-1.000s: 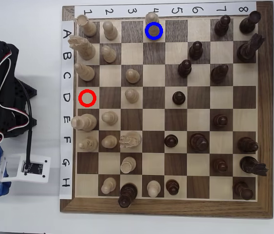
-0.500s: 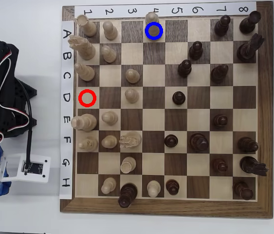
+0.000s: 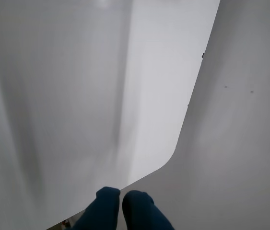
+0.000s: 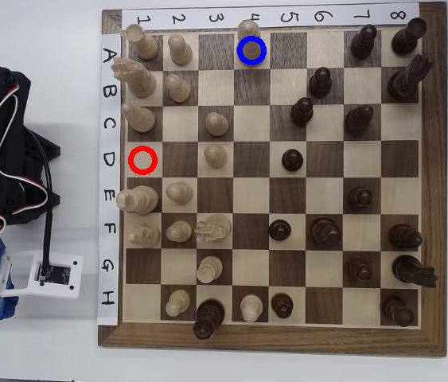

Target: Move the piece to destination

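overhead: straight down on chessboard [image 4: 271, 179] | wrist: close over white table [image 3: 77, 96]

red ring [image 4: 142, 160] on D1 | pale knight [image 4: 212, 230] | dark pawn [image 4: 291, 159]

The wrist view is bright but flat and washed out: the white table [image 3: 101, 96] above the blue fingers [image 3: 107, 203] shows almost no texture, only soft grey vertical shadow bands running up from the fingertips and along the left edge. The fingers themselves are close and slightly soft in focus. Right of them, the grey surface is dimmer and evenly lit, with a few small dark specks. The overhead view is sharp and evenly lit from above; the chessboard [image 4: 271, 338] has short, soft shadows beside its pieces and no harsh glare.
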Tool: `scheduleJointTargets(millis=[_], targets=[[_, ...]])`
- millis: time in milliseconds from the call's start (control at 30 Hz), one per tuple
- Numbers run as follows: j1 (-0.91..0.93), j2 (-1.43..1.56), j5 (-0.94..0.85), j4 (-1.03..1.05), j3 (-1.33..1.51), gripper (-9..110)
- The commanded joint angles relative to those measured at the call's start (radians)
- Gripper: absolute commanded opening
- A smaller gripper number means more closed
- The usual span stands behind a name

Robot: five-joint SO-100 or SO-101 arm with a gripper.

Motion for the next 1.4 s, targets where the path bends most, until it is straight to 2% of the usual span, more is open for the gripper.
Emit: scheduleJointTargets(millis=[0, 1367], targets=[[0.012, 0.060, -0.008, 0.009, -0.017, 0], [0.084, 0.060, 0.046, 0.008, -0.017, 0]])
